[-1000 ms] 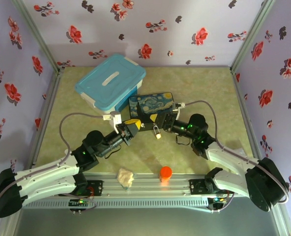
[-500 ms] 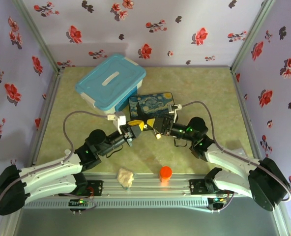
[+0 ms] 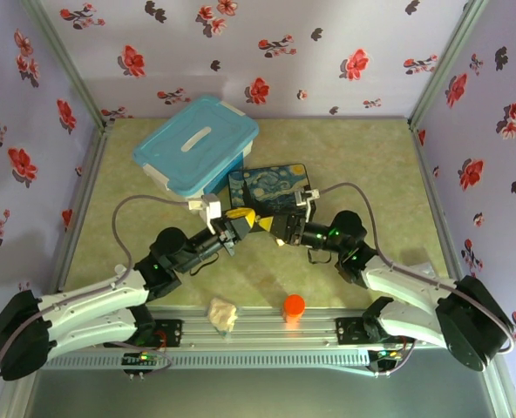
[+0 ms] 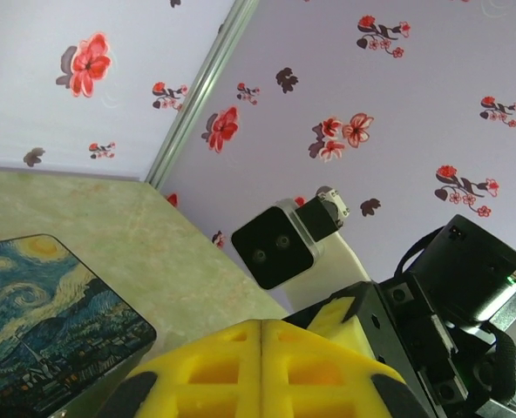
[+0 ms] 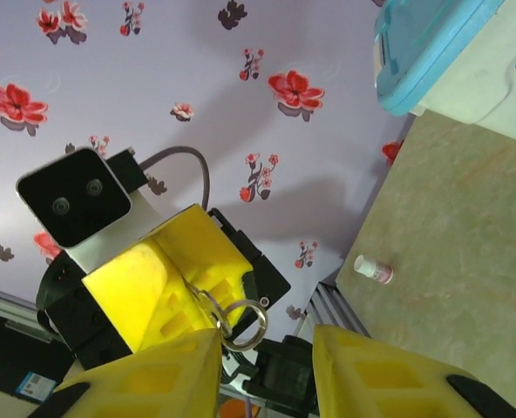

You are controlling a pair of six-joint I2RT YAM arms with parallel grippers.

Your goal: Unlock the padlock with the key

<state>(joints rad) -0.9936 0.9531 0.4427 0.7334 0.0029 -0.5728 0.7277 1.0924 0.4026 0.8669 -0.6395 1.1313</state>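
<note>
Jaws of the left gripper (image 4: 260, 336) are pressed together on a thin silver wire ring (image 5: 241, 315); whether the key hangs from it cannot be told, nor where the padlock sits. Right gripper (image 5: 267, 334) jaws stand spread just beside that ring, near the painted box (image 3: 271, 185).

Buried to its ring between left gripper (image 5: 207, 305) fingers, key (image 5: 243, 320); cropped at 8 o'clock, Starry Night box (image 4: 40, 331)

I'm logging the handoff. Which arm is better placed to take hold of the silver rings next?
Probably right: the right gripper stands open just short of the silver rings, which the shut left gripper holds out.
</note>
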